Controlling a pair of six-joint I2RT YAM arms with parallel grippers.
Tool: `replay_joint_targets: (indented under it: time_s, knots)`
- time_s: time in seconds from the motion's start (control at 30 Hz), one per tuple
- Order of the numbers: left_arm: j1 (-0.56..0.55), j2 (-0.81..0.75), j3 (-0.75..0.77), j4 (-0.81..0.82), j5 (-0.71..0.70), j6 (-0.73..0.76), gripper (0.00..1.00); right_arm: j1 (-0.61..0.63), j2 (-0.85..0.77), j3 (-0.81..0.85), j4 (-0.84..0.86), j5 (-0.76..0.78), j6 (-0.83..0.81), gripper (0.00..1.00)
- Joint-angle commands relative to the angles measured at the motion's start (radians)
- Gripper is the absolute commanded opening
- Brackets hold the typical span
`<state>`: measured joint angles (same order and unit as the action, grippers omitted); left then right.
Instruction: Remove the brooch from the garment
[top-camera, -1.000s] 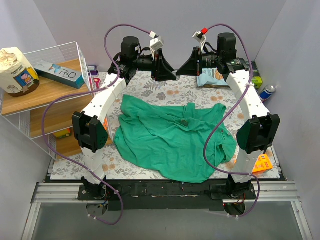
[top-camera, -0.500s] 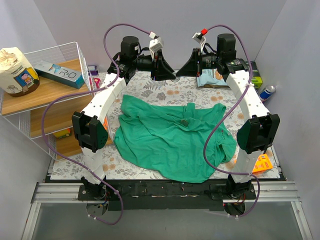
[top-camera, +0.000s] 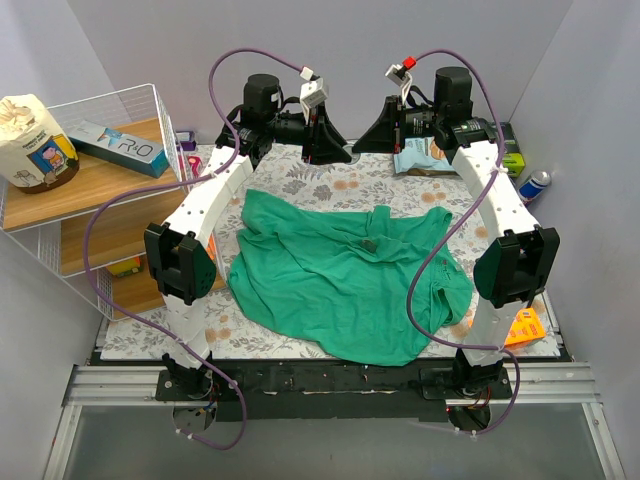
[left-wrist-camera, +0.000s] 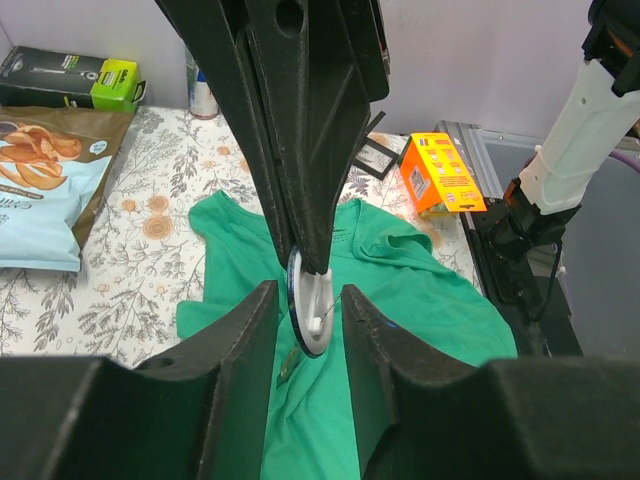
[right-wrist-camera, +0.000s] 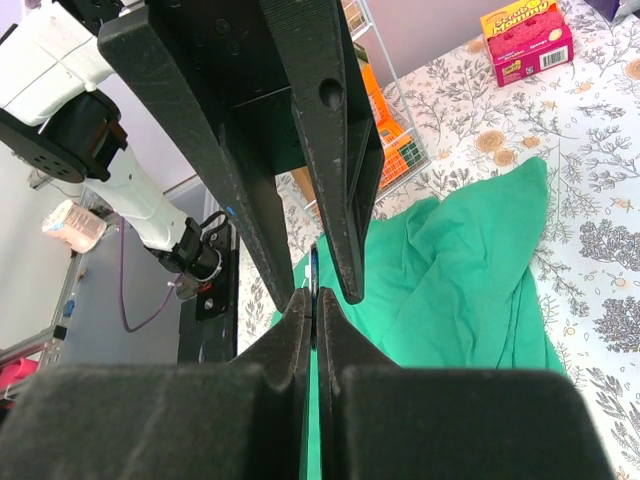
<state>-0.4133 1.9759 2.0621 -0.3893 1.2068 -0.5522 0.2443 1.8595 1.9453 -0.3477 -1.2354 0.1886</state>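
While both arms arched over the table, the floral-patterned table mat lay under everything, grey leaves and tan blossoms on a pale ground. An emerald-green short-sleeved shirt of soft wrinkled cloth was spread crumpled across the mat's middle, collar toward the far side.

A white wire shelf rack with wooden boards stood off the mat's left edge. A wrapped paper roll and a flat blue carton sat on its top board.

The black two-finger left gripper was held up near the far edge, beyond the shirt. Its wrist view showed the fingers parted by a narrow gap with green cloth visible through it; they gripped nothing. The black two-finger right gripper hung just beside it, also beyond the shirt. Its fingers were pressed together on the brooch.

A pale-blue and brown crisp bag lay flat on the mat at the far right corner. A black and lime-green carton and a blue can stood past it. A small orange box rested at the mat's near right edge, by the right arm's base.

The tiny silver brooch showed in the right gripper's fingertips, off the shirt and close by the left gripper. Detail was too small to make out.
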Motion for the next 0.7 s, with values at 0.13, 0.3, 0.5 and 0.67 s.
replay_joint_targets:
  time_s: [0.13, 0.3, 0.5, 0.67]
  knots:
    - [0.005, 0.014, 0.038, -0.011, 0.013, 0.021, 0.26, 0.0, -0.028, -0.006, 0.044, -0.033, 0.017, 0.01]
    - [0.004, 0.015, 0.035, -0.011, 0.008, 0.023, 0.24, 0.0, -0.026, -0.008, 0.044, -0.033, 0.02, 0.01]
    - [0.002, 0.015, 0.03, -0.011, -0.007, 0.023, 0.22, 0.0, -0.034, -0.016, 0.044, -0.03, 0.015, 0.01]
    - [0.004, 0.018, 0.033, -0.002, -0.01, 0.014, 0.21, 0.001, -0.037, -0.017, 0.038, -0.027, 0.011, 0.01]
